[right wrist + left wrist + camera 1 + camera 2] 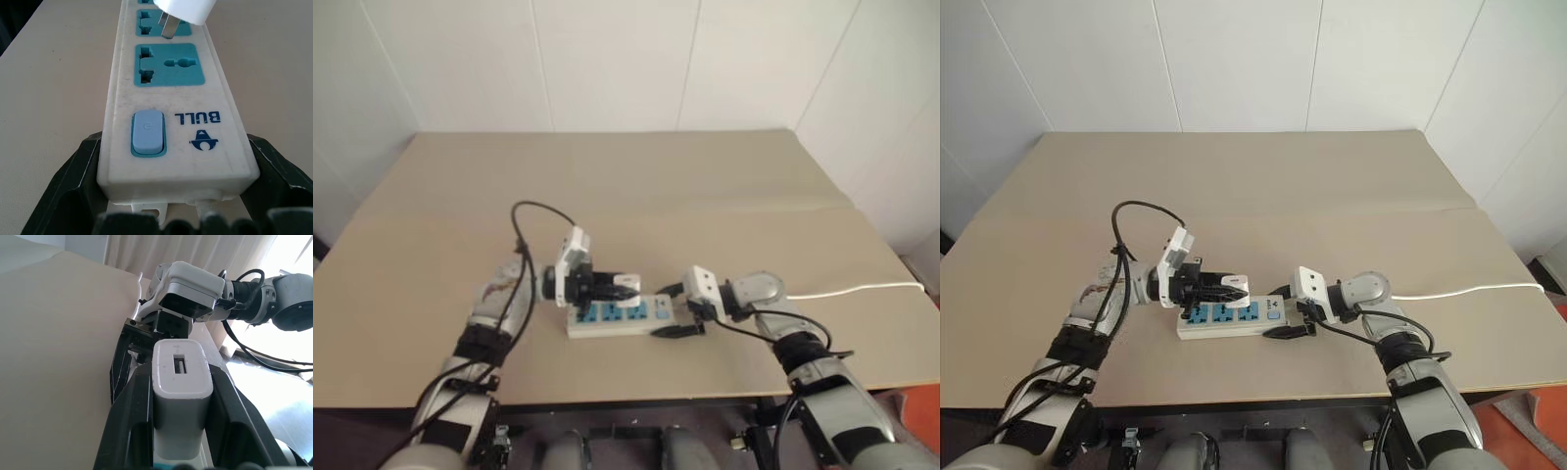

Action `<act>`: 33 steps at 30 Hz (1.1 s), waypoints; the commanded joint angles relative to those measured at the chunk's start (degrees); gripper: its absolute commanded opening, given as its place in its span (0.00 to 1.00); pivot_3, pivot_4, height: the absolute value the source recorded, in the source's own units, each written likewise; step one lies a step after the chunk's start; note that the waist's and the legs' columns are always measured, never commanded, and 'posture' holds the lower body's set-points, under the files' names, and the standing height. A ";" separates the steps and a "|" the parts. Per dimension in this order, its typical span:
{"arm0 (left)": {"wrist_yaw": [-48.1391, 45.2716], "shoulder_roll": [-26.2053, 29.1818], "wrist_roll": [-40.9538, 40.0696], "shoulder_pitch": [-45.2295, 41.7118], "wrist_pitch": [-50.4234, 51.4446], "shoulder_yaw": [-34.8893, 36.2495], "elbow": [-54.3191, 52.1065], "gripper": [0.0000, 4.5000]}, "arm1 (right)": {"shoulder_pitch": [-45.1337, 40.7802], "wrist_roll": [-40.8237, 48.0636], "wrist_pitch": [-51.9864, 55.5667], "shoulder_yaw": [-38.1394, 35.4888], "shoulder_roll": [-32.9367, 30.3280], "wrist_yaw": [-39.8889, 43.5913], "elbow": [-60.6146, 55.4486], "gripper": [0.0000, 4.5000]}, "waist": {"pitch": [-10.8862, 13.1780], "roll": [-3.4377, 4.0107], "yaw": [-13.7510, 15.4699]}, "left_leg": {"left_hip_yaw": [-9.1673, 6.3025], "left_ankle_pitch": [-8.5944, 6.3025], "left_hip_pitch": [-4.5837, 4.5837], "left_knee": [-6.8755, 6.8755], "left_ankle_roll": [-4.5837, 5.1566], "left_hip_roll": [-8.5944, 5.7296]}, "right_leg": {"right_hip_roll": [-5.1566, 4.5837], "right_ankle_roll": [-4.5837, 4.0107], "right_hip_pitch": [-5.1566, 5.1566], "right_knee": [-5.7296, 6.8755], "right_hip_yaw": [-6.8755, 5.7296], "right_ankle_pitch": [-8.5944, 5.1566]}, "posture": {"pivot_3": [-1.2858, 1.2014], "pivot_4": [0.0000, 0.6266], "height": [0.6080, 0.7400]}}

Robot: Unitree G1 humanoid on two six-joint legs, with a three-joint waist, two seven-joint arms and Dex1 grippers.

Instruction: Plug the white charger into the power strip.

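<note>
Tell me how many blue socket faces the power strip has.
3, in a row along the power strip: one beside the switch, one in the middle under the white charger, one at the far end, partly hidden by the charger.

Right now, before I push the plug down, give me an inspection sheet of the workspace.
Surface: tan table, bare apart from the job's things.
Job's things: power strip lies flat with its switch end between the right fingers; white charger hangs over the middle socket, a prong showing just above it, not seated.
Clutter: nothing seen.
Grippers: left gripper shut on the white charger; right gripper clamps the power strip's switch end.
Cables: the strip's thin white cord runs off to the table's right edge; black arm cables loop above the left wrist.
Surroundings: white panelled walls.
</note>
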 commanded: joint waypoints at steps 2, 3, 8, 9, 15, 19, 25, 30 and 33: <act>-1.92 -0.34 -0.40 -1.35 -1.17 -0.30 -0.03 0.23 | 2.21 -3.83 1.66 2.45 -1.59 -0.17 0.98 0.76 | 0.00 0.00 0.00 | 0.00 -0.01 -0.01 -0.01 0.02 0.00 | 0.00 0.01 0.01 -0.07 0.00 0.00 | 0.52 0.24 1.00; -2.14 -0.43 -0.42 -1.35 -1.10 -0.36 0.14 0.23 | 2.23 -3.86 1.67 2.45 -1.61 -0.29 0.87 0.76 | 0.00 0.00 0.00 | 0.00 -0.02 -0.01 -0.01 0.04 0.00 | 0.00 0.01 0.02 -0.11 0.00 0.01 | 0.52 0.24 1.00; -3.26 -0.65 -0.57 -1.41 -0.84 -0.76 0.89 0.23 | 2.34 -3.95 1.95 2.49 -1.60 -0.73 0.24 0.76 | 0.00 0.00 -0.01 | 0.00 -0.05 -0.07 -0.01 0.07 0.00 | 0.00 0.02 0.02 -0.21 -0.01 0.02 | 0.52 0.24 1.00; -3.47 -0.63 -0.25 -1.39 -1.04 -1.08 0.96 0.23 | 2.38 -4.01 1.91 2.53 -1.61 -0.81 0.17 0.76 | 0.00 0.00 -0.02 | 0.00 -0.05 -0.07 -0.02 0.07 0.01 | 0.00 0.02 0.02 -0.21 -0.01 0.02 | 0.52 0.24 1.00; -3.34 -1.56 1.56 -1.16 -2.86 -2.41 2.61 0.23 | 2.88 -3.92 2.18 2.68 -1.73 -1.14 -0.66 0.76 | 0.00 0.00 0.00 | 0.00 -0.05 -0.08 -0.03 0.07 0.00 | 0.00 0.02 0.02 -0.23 -0.01 0.02 | 0.52 0.24 1.00; -3.54 -2.01 1.70 -1.19 -3.18 -2.59 3.27 0.23 | 3.23 -3.98 2.31 2.75 -1.97 -1.38 -1.15 0.76 | 0.00 0.00 0.01 | 0.00 -0.06 -0.08 -0.04 0.08 0.00 | 0.00 0.02 0.02 -0.25 -0.02 0.02 | 0.52 0.24 1.00; -3.13 -2.75 2.58 -2.28 -5.01 -2.31 6.30 0.23 | 3.76 -3.79 2.62 2.83 -2.21 -1.52 -2.02 0.76 | 0.00 -0.01 0.08 | 0.00 -0.06 -0.08 -0.04 0.08 0.00 | 0.00 0.02 0.03 -0.27 -0.02 0.02 | 0.52 0.24 1.00; -4.45 -3.40 1.93 -2.67 -5.64 -1.84 7.38 0.23 | 3.81 -3.45 3.11 2.72 -2.27 -1.26 -2.62 0.76 | 0.00 -0.01 0.08 | 0.00 -0.07 -0.09 -0.04 0.10 0.00 | 0.00 0.03 0.03 -0.28 -0.02 0.01 | 0.52 0.24 1.00; -5.78 -3.85 1.09 -2.76 -5.43 -1.48 7.66 0.23 | 3.70 -3.46 3.22 2.68 -2.36 -1.19 -2.65 0.76 | 0.00 -0.01 0.07 | 0.00 -0.07 -0.09 -0.04 0.10 0.00 | 0.00 0.03 0.03 -0.29 -0.02 0.01 | 0.52 0.24 1.00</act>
